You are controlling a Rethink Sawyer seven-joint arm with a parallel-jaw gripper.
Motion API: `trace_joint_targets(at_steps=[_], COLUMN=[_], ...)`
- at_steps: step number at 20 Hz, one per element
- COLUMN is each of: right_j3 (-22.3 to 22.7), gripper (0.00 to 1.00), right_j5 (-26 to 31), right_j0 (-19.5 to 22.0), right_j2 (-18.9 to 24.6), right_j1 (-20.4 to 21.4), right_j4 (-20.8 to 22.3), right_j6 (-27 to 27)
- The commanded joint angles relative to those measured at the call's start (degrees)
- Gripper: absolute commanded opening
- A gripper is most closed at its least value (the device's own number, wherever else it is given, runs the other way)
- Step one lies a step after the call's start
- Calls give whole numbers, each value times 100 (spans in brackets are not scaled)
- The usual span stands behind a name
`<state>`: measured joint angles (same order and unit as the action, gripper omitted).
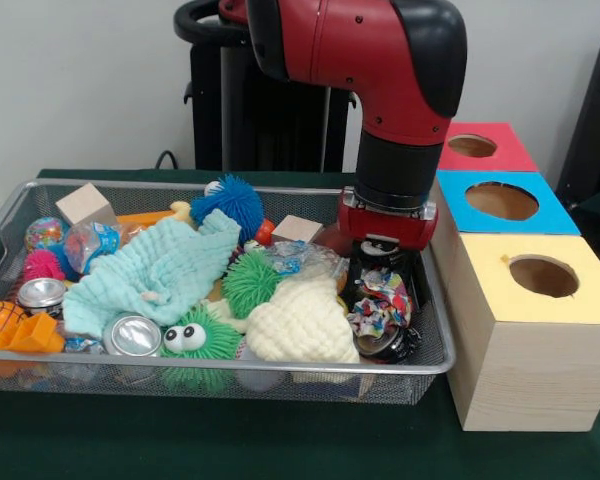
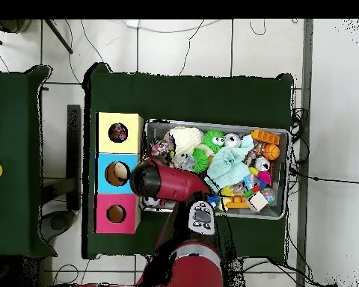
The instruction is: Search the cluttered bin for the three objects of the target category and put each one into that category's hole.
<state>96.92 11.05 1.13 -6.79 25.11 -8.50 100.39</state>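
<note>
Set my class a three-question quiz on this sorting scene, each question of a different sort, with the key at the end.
1. True or false: the gripper hangs over the red box.
2. Which box stands nearest the front camera? A red box, B blue box, C yellow box.
3. What colour is the spiky toy with eyes in the basket?
Key: 1 false, it is down in the basket. 2 C. 3 green.

gripper (image 1: 384, 300): fingers lost among clutter, state unreadable | overhead: arm (image 2: 167, 183) covers gripper and bin's (image 2: 212, 125) near-box end | cloth (image 1: 155, 270): hides toys beneath | red box (image 1: 477, 146): partly behind arm | items inside box holes: too small to identify
</note>
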Motion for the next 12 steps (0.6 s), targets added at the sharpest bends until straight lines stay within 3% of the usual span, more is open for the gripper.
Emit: trace_joint_targets(at_steps=[1, 12], right_j3=[-530, -723], gripper=[100, 100], right_j5=[564, 674], right_j0=[-153, -83], right_j2=[242, 296], right_j1=[78, 26], right_j4=[-219, -217], right_j6=[904, 815])
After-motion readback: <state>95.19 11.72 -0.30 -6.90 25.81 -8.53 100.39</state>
